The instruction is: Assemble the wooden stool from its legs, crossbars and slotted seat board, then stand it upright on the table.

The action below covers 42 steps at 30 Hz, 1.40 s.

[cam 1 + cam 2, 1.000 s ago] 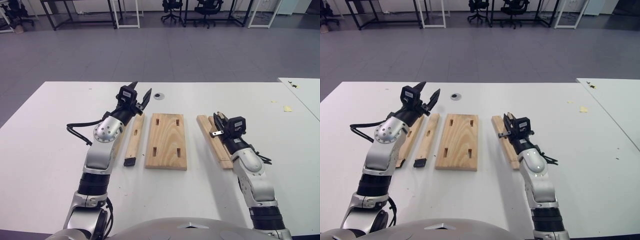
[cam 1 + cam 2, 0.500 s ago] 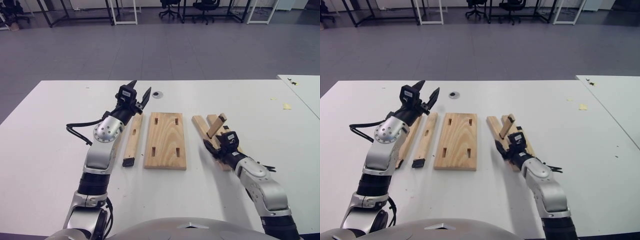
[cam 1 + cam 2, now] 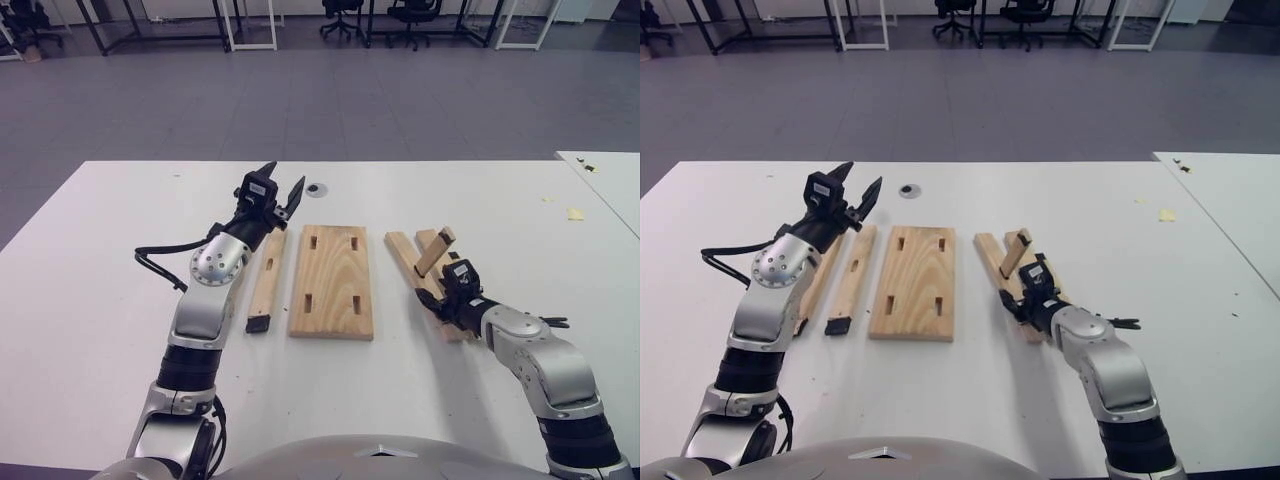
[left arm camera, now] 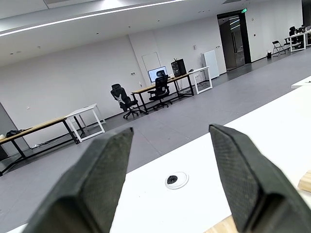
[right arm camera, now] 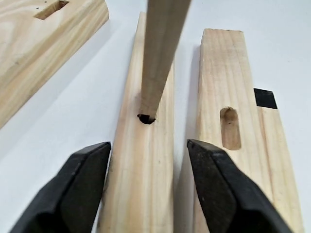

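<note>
Seat board (image 3: 332,280) flat at mid-table (image 3: 100,260), left legs (image 3: 853,272) side by side just left of it, right legs (image 5: 146,184) to its right, crossbar (image 3: 433,250) standing tilted in the leg nearer the board, cable port (image 3: 318,189) behind the board

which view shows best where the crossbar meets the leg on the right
Right wrist view: the crossbar meets the leg at its hole, close up. The eye views show it small and tilted, near the right gripper.
</note>
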Motion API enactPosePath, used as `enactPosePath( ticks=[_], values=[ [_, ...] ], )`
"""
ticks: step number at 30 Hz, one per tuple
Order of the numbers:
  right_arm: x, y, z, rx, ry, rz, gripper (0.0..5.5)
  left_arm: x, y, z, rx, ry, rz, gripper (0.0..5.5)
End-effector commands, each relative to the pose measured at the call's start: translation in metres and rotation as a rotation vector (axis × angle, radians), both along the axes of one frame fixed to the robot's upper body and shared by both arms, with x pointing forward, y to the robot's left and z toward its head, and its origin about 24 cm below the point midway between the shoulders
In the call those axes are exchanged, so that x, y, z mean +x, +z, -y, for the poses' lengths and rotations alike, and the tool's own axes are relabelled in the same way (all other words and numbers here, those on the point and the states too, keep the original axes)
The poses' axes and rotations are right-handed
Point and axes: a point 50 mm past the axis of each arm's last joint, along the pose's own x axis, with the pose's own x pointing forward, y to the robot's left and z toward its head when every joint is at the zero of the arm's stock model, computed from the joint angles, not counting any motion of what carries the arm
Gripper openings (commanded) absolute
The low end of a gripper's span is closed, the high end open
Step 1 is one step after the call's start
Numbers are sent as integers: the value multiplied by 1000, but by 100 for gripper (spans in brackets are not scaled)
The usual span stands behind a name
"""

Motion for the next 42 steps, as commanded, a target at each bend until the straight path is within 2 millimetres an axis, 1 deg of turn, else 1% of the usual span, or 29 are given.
enactPosePath(
  ticks=[1,4,6,8,9,10,12,13,14,15,19,21,26,36,39,42],
  values=[
    [-5,0,1,-70,55,-52,211,0,0,0,10,11,7,287],
    [-2,1,3,-78,48,-48,209,0,-1,0,7,13,9,287],
    [1,1,4,-52,4,-27,209,1,-1,1,3,12,8,287],
    [10,10,5,-10,-39,48,209,2,-1,0,-62,13,-17,287],
    [16,19,3,19,-34,119,209,4,-1,1,-140,-1,-53,287],
    [23,32,1,42,-4,197,209,6,0,4,-272,-31,-106,287],
    [33,63,-5,72,116,360,209,12,2,13,-664,-144,-273,287],
    [36,77,-10,84,187,415,209,14,3,19,-798,-205,-351,287],
    [38,86,-15,92,238,450,209,16,4,23,-875,-248,-403,287],
    [39,92,-20,101,281,472,209,17,5,26,-909,-277,-442,287],
    [36,110,-47,153,432,541,209,18,9,43,-980,-357,-555,287],
    [33,111,-52,135,493,539,209,15,13,45,-1014,-384,-559,287],
    [30,106,-51,99,537,508,209,9,22,40,-1077,-430,-525,287],
    [31,114,-50,122,588,553,209,2,13,41,-1047,-428,-561,120],
    [32,114,-47,122,593,549,209,3,15,36,-1059,-406,-535,111],
    [33,108,-42,122,592,521,209,-2,19,32,-1089,-385,-507,111]
  ],
)
